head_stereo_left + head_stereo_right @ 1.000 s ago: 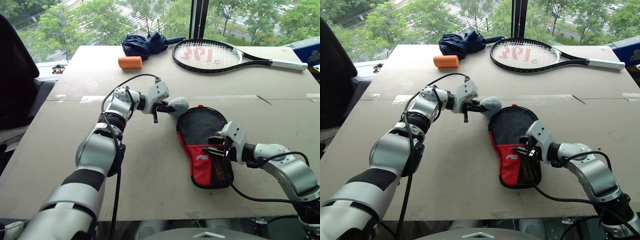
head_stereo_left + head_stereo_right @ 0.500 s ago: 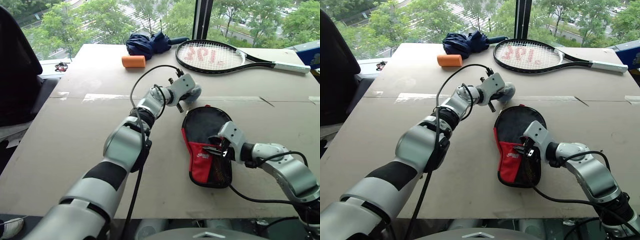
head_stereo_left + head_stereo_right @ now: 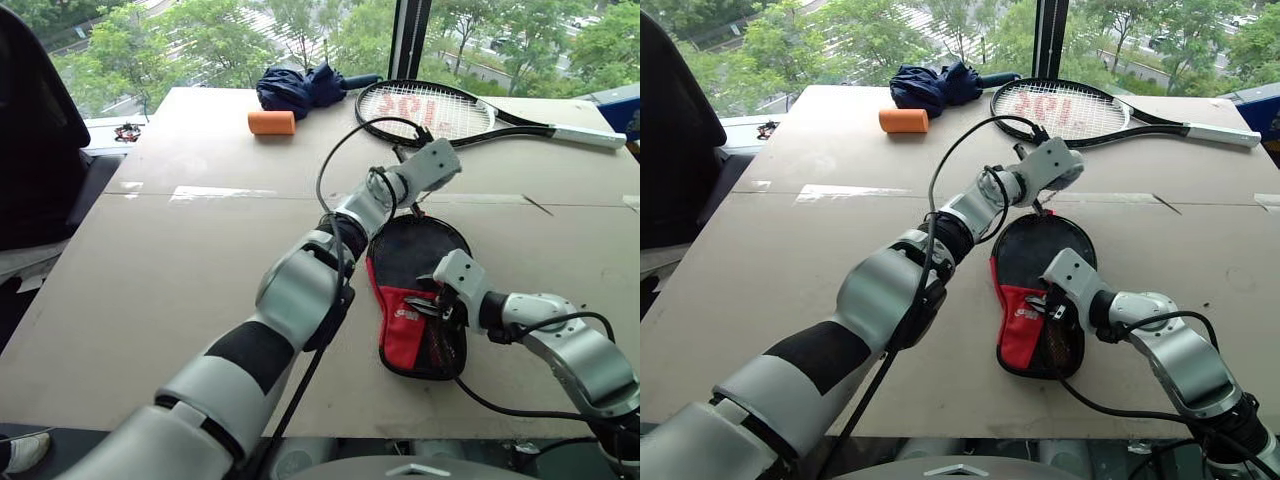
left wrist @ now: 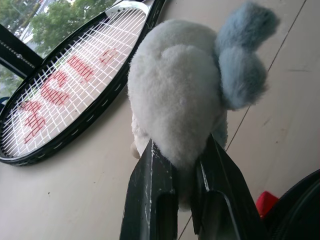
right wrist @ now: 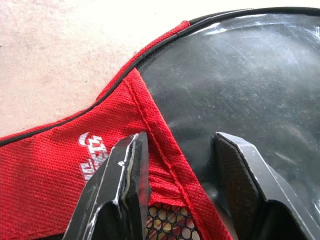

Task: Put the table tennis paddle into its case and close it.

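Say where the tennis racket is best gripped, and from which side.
Probably by its handle: the white-wrapped shaft is narrow, lies flat on the table and points to the robot's right, away from the umbrella and orange roll. Come down from above with the right hand, fingers straddling the handle; the strung head is too wide.

A row of large red logo characters is stencilled on the strings of the racket (image 4: 60, 90) at the table's far edge, and the case (image 5: 75, 145) bears a white logo on its red panel, its characters not legible.
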Controlling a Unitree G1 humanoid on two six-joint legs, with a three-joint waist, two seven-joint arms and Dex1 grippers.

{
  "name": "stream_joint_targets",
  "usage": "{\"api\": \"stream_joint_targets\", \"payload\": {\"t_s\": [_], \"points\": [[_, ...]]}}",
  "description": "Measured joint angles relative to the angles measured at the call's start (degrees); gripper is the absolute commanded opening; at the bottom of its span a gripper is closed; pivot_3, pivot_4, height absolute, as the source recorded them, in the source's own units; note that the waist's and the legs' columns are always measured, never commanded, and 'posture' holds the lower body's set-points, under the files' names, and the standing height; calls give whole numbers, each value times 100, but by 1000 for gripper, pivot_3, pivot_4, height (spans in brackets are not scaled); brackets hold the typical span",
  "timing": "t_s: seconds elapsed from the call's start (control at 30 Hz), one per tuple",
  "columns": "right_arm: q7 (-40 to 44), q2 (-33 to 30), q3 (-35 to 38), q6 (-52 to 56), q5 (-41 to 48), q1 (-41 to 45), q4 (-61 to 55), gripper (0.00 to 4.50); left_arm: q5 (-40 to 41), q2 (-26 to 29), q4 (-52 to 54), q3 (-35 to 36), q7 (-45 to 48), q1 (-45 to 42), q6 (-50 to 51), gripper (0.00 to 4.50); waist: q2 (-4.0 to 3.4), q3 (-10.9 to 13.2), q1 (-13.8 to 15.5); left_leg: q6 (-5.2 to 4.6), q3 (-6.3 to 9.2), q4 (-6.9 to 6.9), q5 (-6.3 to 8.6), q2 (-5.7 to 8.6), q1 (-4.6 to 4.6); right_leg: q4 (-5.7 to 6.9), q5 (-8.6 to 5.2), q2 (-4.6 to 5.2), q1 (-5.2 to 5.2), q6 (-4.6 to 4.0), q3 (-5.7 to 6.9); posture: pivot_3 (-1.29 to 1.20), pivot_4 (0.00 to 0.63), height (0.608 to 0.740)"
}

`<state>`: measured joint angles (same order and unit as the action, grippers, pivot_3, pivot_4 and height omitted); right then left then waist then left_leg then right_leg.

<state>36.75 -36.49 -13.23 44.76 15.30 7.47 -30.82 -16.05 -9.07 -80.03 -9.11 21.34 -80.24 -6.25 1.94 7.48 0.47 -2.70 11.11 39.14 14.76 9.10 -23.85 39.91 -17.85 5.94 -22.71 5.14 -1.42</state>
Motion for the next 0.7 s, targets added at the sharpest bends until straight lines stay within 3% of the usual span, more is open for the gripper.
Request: {"api": "stream_joint_targets", "payload": {"t_s": [0.17, 0.43, 0.6, 0.7], "points": [[-10, 31, -8, 0, -20, -36, -26, 2069, 260, -109, 1, 234, 806, -2, -221, 81, -4, -3, -28, 0, -1, -1, 0, 0, 1, 0, 0, 0, 1, 0, -1, 0, 150, 726], [26, 83, -10, -2, -45, -72, -44, 2069, 893, -104, 100, 557, 3897, 223, -601, 81, -18, -11, -36, 0, 1, 0, 0, 1, 2, -1, 0, 0, 2, 0, 3, 0, 150, 726], [45, 114, -10, -10, -48, -65, -21, 2069, 892, -84, 151, 477, 4344, 351, -631, 81, -20, -12, -55, 0, 4, 0, 0, 0, 2, -1, 0, 0, 2, 0, 3, 0, 150, 726], [64, 125, -25, -32, -49, -40, 22, 2069, 911, -77, 227, 482, 4299, 349, -576, 1145, -22, -13, -69, 0, 5, -1, 0, 0, 2, -1, 0, 0, 2, 0, 3, 0, 150, 726]]}}
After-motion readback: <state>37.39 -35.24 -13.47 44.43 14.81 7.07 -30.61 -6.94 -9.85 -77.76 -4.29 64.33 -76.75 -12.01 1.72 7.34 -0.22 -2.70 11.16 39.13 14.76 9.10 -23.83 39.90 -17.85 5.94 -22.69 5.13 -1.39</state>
